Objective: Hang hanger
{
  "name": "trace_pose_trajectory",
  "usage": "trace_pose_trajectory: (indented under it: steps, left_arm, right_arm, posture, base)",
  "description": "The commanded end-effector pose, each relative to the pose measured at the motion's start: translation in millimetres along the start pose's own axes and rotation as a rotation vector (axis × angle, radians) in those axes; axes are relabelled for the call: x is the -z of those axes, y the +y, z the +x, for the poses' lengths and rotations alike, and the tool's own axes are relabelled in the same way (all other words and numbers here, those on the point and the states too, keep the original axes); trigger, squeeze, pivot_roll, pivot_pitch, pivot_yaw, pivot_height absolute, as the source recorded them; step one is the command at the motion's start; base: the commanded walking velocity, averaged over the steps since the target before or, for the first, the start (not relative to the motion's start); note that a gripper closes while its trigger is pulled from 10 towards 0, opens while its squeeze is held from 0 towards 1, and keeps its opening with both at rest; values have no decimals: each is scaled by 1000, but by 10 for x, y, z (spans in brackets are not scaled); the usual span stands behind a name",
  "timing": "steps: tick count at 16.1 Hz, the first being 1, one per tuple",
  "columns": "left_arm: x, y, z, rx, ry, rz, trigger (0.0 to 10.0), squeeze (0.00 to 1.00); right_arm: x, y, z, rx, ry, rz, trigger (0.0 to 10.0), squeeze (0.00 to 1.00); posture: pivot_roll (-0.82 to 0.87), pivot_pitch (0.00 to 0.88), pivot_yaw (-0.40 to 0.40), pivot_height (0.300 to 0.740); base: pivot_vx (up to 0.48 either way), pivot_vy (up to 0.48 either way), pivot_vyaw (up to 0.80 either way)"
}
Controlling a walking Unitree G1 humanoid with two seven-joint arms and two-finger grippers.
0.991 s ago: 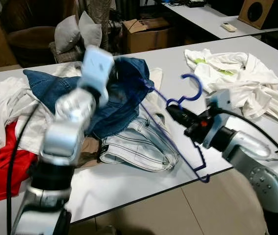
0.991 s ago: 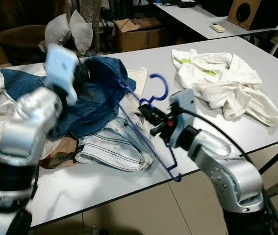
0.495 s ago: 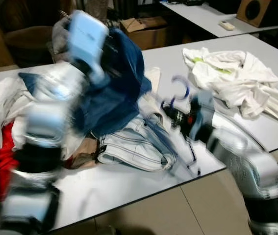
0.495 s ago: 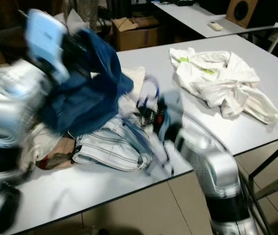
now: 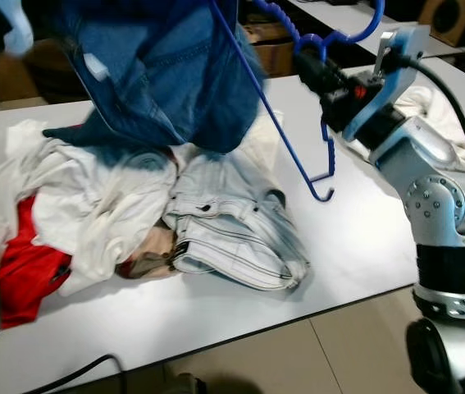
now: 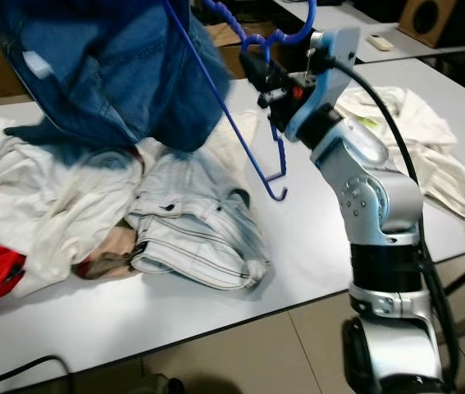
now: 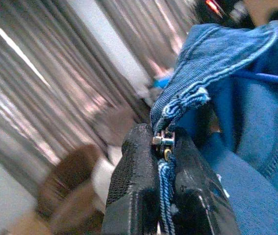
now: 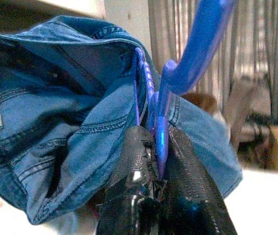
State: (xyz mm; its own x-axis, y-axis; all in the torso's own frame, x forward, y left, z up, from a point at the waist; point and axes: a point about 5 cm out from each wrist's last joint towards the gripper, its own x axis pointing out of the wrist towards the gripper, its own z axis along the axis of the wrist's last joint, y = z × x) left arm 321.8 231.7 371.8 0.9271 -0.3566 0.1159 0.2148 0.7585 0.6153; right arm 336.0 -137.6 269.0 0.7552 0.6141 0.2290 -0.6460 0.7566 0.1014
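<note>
A blue plastic hanger (image 5: 281,131) is held high over the white table (image 5: 355,246), its hook (image 5: 355,29) up at the top edge. My right gripper (image 5: 310,66) is shut on the hanger's neck (image 8: 161,132). A blue denim garment (image 5: 158,74) hangs from the hanger's far arm, lifted off the table. My left gripper (image 7: 162,161) is shut on the denim's edge (image 7: 188,98), pinching the frayed hem between both fingers.
Light washed jeans (image 5: 232,230) lie on the table below the hanger. White clothes (image 5: 93,205) and a red cloth (image 5: 19,271) are heaped at the left. A white shirt (image 6: 412,139) lies behind my right arm. A cardboard box (image 5: 273,49) stands beyond the table.
Both arms have risen, lifting the hanger and the denim garment up off the clothes pile. The hanger is now higher, at much the same slant as before.
</note>
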Motion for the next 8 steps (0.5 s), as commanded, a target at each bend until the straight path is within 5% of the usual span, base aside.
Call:
trace_pose_trajectory:
  steps: [1, 2, 4, 6, 8]
  left_arm:
    - [95, -219, 32, 106, 43, -46, 0, 0]
    - [177, -467, 56, 202, 63, -94, 0, 0]
    - [197, -706, 109, 286, 46, -154, 0, 0]
    - [146, -721, 200, 232, 4, -159, 0, 0]
    - [38, -654, 355, 70, -76, -242, 0, 0]
  right_arm:
    - [299, -58, -80, 35, 157, -22, 10000, 0]
    - [513, -57, -154, 57, 243, 1, 10000, 0]
    - [714, -81, -244, 103, 334, 21, 10000, 0]
    - [807, -23, -309, 53, 410, -43, 10000, 0]
    - [793, 286, -357, -168, 387, -44, 10000, 0]
  posture:
    - [-23, 0, 27, 740]
    - [-22, 0, 32, 740]
    - [-26, 0, 45, 740]
    - [-29, 0, 55, 740]
    - [-32, 0, 61, 740]
  base:
    - [0, 0, 0]
    - [0, 0, 0]
    - [0, 0, 0]
    - [0, 0, 0]
    - [0, 0, 0]
